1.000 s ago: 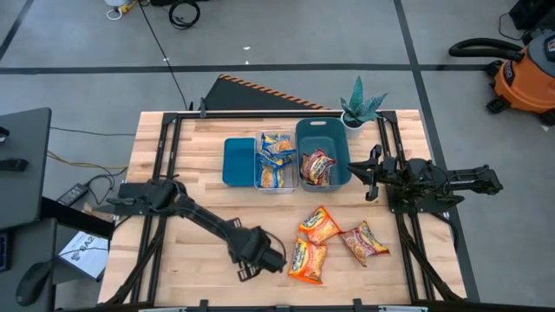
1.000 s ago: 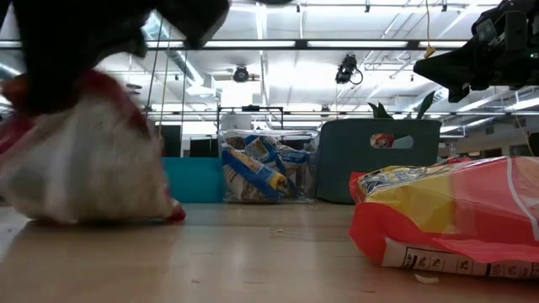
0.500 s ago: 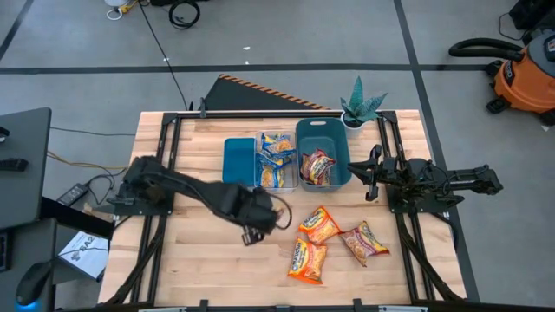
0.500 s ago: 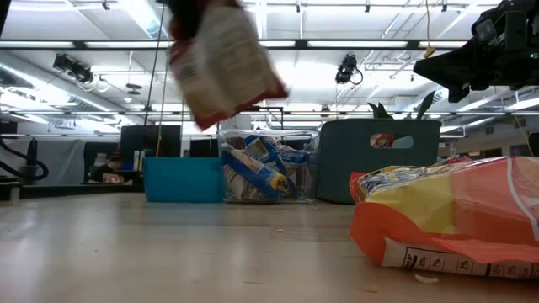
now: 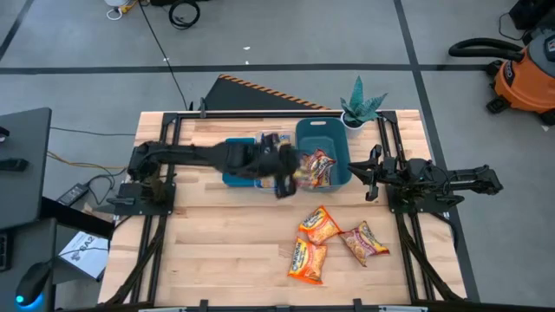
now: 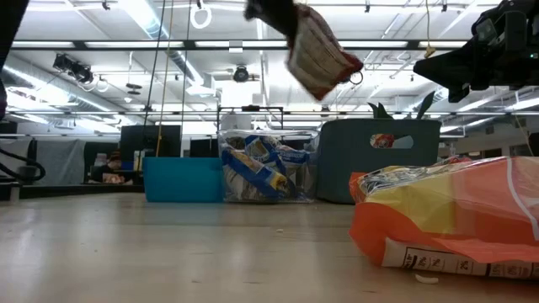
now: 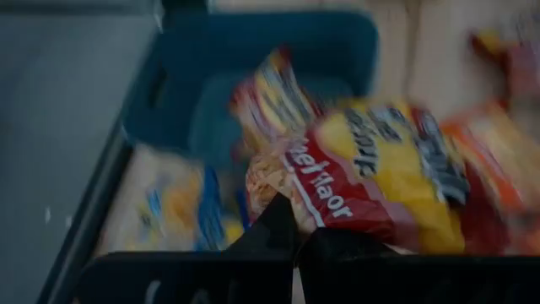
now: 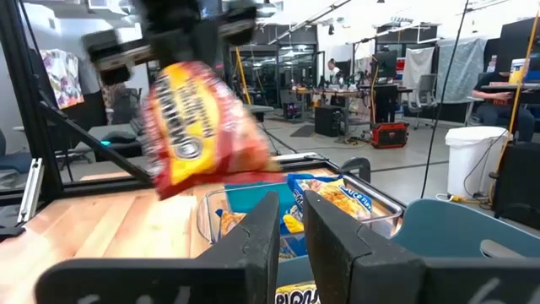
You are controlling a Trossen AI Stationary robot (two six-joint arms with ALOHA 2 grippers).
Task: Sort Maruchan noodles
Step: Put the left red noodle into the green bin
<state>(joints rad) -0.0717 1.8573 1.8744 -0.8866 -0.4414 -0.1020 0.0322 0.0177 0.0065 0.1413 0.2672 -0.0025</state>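
The left gripper (image 5: 282, 173) hangs over the row of bins at the far side of the table, its jaws clamped on a red-and-yellow noodle packet (image 6: 320, 55) that dangles above the bins in the low view. The packet sits roughly over the boundary between the clear bin (image 5: 276, 162) and the large teal bin (image 5: 323, 132); motion blur makes its exact position uncertain. Since a red packet (image 5: 317, 166) already lies in the large teal bin, that is likely the target. A good drop would centre the packet well inside that bin's rim before the jaws part, and low enough that the crinkly plastic does not catch on the wall and slide into the blue-and-yellow packets (image 6: 257, 168) next door.

The right gripper (image 5: 371, 173) waits just beside the teal bin's outer wall, jaws slightly apart on nothing, so space on that side is tight. Three packets (image 5: 318, 225) lie on open wood nearer the front, with free room around them.
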